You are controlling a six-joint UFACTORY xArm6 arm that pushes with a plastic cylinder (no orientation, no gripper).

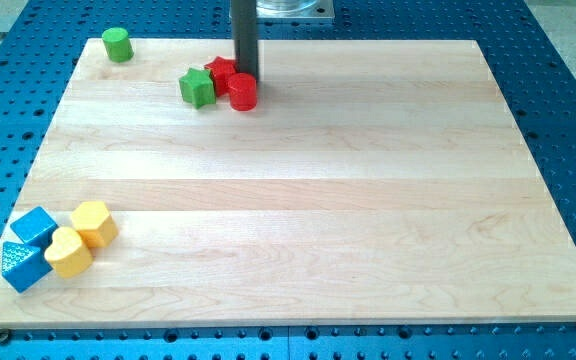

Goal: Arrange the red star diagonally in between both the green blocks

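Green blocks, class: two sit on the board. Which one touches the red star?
The green star, near the view's top centre, sits against the red star by my tip. The green cylinder stands alone at the top left corner.

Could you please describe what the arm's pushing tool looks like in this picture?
It is a straight, smooth, dark grey rod, round in section, hanging from a silvery metal mount at the view's top edge. No cables, markings or fingers show. My tip is plain and blunt, with no pad visible. It sits at the red star and the red cylinder, right of the green star.
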